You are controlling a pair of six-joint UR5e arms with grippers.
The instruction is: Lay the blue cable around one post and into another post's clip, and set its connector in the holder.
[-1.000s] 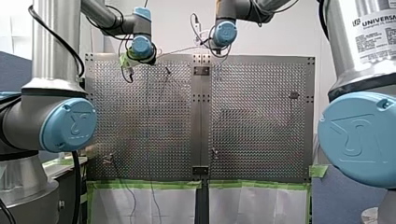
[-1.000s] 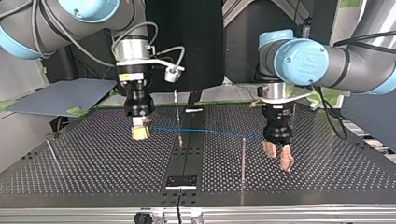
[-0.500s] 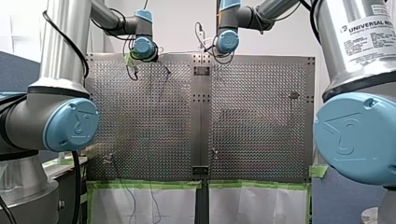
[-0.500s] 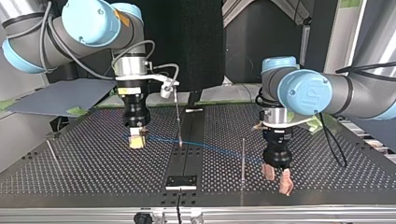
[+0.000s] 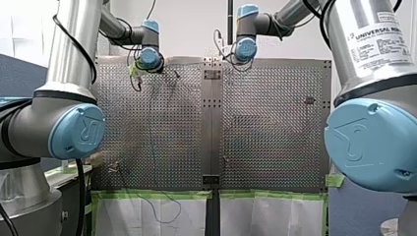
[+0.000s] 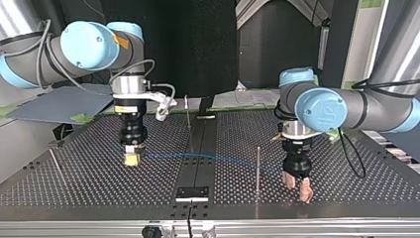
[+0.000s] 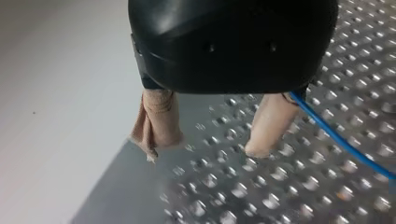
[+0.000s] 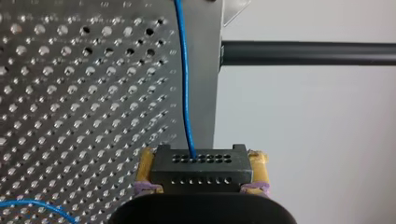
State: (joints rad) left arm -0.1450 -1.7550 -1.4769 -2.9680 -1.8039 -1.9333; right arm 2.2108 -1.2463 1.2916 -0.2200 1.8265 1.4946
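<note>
Across the perforated table [image 6: 346, 188], the robot's right gripper [image 6: 131, 159] has its yellow pads clamped on the black connector [image 8: 201, 170]. From there the blue cable [image 6: 208, 157] runs past a thin post [image 6: 257, 168] to the left gripper [image 6: 297, 188], whose beige fingers [image 7: 159, 121] stand apart, with the cable just beside one.

- Connector [image 8: 201, 169]: black block with two rows of small holes, clamped between the yellow pads of my right claw [image 6: 131, 158].
- Cable [image 6: 213, 158]: thin and blue. It leaves the connector's middle and runs across the top view's middle, past a thin upright post [image 6: 188, 121], toward the view's right.
</note>
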